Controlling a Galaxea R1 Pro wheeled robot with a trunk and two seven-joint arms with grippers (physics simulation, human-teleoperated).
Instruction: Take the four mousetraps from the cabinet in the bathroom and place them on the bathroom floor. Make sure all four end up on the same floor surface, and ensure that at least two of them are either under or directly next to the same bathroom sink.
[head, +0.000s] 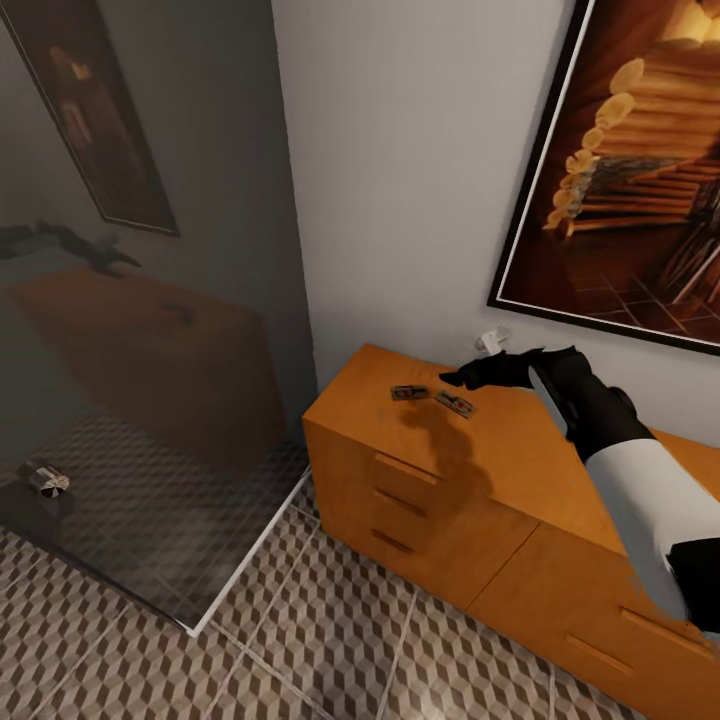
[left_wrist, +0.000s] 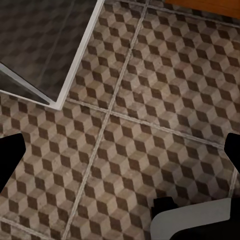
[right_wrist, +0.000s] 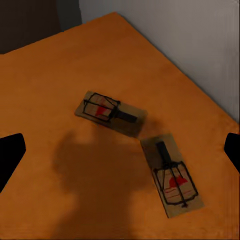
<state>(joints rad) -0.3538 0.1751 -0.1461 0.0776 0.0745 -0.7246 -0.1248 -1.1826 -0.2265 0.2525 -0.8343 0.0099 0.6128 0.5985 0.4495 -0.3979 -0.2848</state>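
My right arm (head: 640, 480) extends forward, its black wrist leading to my right gripper (head: 462, 379). My right fingertips (right_wrist: 10, 155) sit spread wide apart; my left fingertips (left_wrist: 11, 155) likewise.

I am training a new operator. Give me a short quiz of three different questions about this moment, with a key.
1. True or false: two mousetraps lie on the cabinet top.
2. Which gripper hangs above them?
3. The gripper over the bathroom floor is: A open, B shut.

Key
1. True: one mousetrap, another mousetrap, corners close together.
2. The right gripper, open.
3. A: the left gripper, holding nothing.
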